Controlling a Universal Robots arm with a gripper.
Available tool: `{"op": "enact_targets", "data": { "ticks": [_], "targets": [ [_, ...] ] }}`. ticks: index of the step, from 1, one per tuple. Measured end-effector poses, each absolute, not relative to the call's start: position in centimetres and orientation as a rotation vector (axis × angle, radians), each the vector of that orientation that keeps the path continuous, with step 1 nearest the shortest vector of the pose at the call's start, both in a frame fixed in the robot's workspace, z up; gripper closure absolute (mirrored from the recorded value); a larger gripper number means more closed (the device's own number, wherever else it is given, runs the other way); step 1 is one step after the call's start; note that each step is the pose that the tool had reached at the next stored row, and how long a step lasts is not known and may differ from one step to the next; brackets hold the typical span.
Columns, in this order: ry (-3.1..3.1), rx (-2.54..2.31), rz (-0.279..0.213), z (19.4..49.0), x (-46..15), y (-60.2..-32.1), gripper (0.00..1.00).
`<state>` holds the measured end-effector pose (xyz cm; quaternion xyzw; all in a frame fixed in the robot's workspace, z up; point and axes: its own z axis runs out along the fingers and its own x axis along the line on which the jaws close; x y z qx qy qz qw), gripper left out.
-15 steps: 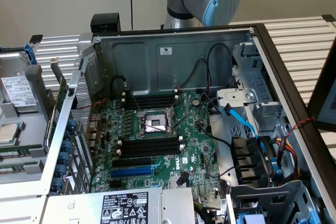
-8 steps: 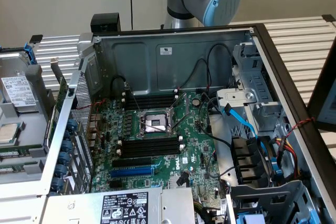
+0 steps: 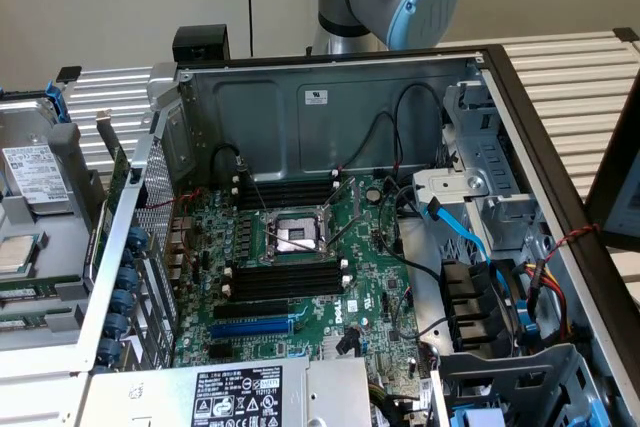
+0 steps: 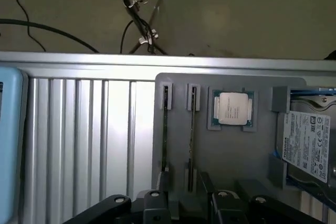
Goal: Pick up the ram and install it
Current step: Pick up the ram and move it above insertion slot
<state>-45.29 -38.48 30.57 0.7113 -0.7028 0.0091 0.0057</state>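
The ram (image 4: pixel 192 129) looks light, stiff and fragile, so it is best pinched across its flat faces, mid-length. The gripper (image 4: pixel 185 195) seems spread wide and empty.

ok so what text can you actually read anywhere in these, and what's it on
"TOSHIBA", in black, on the hard drive label; the fine print on that label is too small to read.
"DELL", as far as it can be made out, in white on the motherboard.
Too small or blurred to read: the power supply label, the case sticker, the print on the processor lid.
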Motion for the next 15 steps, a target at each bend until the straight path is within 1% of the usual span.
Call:
{"op": "enact_targets", "data": {
  "ticks": [15],
  "targets": [
    [-2.229,2.198,0.028,27.8,-45.3,-39.1,0.64]
  ]
}}
